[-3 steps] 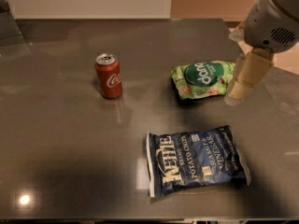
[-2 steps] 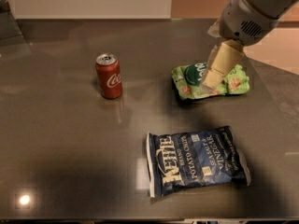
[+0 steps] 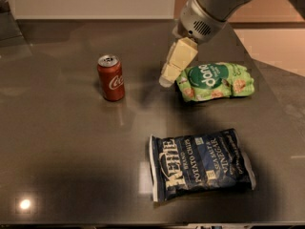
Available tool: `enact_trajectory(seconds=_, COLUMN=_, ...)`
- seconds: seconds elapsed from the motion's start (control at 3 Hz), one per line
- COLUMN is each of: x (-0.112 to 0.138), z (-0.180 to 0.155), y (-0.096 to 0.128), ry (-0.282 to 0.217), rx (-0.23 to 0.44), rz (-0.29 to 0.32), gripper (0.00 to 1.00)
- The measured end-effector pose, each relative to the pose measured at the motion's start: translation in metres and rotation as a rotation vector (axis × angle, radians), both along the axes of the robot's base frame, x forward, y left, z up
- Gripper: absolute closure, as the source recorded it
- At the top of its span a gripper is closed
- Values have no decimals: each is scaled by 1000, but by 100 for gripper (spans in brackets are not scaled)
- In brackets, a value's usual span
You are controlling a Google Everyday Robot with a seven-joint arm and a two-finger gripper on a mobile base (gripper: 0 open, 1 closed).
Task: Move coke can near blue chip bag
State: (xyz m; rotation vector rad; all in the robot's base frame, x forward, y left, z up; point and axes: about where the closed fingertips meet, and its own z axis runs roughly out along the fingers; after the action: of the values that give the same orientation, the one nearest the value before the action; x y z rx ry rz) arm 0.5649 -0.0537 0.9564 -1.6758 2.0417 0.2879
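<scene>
Since a second ago the gripper (image 3: 167,78) has swung leftward, from the table's right side across the green snack bag (image 3: 214,81) to that bag's left end, while the can and both bags lie where they were. The coke can (image 3: 111,78) stands upright on the dark table (image 3: 66,151), left of centre, untouched and with bare surface all round it. It is probably a thin-walled metal cylinder: stiff enough to clamp, yet likely to dent under a hard squeeze, and smooth-sided, so it could slip in a loose hold. Whether it is full or empty cannot be told, so its weight is uncertain. Being tall and narrow, it would likely topple if bumped near the rim. The best hold looks to be across the middle of the red body, squarely on opposite sides, rather than on the silver top. The gripper hangs to the can's right, near but apart from it, angled down and left; it is fully open. The blue chip bag (image 3: 200,163) lies flat toward the front right, well apart from the can, with bare table beside its left edge where the can could be set.
</scene>
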Motion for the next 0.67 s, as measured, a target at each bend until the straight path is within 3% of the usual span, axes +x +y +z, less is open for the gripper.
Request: enact_trajectory(seconds=0.67, x=19, z=-24, y=75, ry=-12, rx=63, rz=68, gripper=0)
